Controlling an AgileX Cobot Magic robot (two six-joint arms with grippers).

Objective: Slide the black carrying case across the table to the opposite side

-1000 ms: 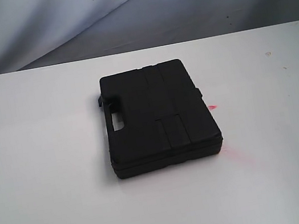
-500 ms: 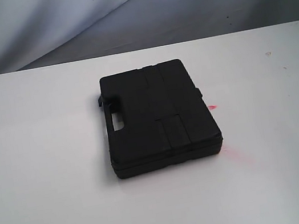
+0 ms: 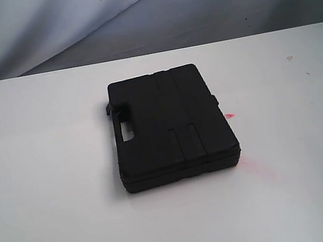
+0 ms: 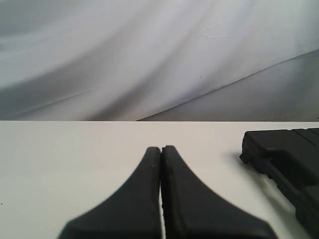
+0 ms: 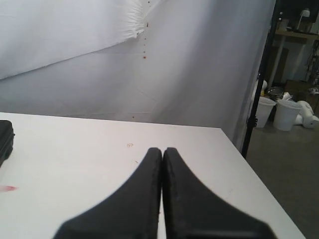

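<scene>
Only the right gripper has moved slightly since the earlier frames. The case lies flat where it was, near the middle of the table, with its handle cut-out toward the left. Neither arm shows in the exterior view. The left gripper is pressed together on nothing, well above the table, with the case near it but apart. The right gripper is likewise closed and empty, farther from the case. To slide it well, the robot should probably set a closed gripper against the middle of one side and push slowly, so the case travels straight and does not swivel.
</scene>
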